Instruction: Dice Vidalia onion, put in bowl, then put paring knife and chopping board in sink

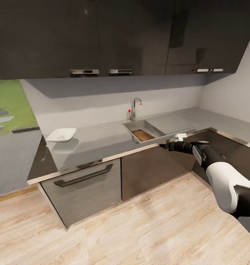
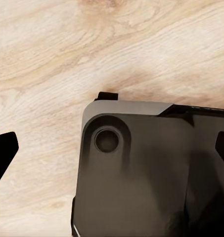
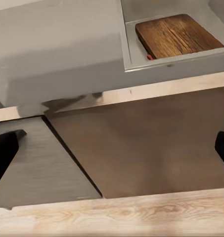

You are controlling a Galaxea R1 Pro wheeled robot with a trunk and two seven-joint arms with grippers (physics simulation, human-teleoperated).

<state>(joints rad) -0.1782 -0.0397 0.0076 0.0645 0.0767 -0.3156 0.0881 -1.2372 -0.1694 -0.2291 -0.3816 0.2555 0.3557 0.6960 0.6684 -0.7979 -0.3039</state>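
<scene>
Board [image 1: 143, 135] lies flat in the sink [image 1: 139, 127] basin, a red knife [image 3: 149, 57] tip just showing at its edge. Right gripper [image 3: 112, 143] hangs wide open and empty, outside the counter [image 1: 95, 141] edge, near the sink. Bowl [image 1: 61, 134] with onion [image 1: 60, 137] sits well apart.

The chopping board [image 3: 179, 34] is lying flat in the sink [image 3: 133, 47]. A red tip, presumably the paring knife [image 3: 149, 57], is showing at its corner. Countertop [image 3: 57, 47] is overhanging brown cabinet fronts [image 3: 146, 143].
</scene>
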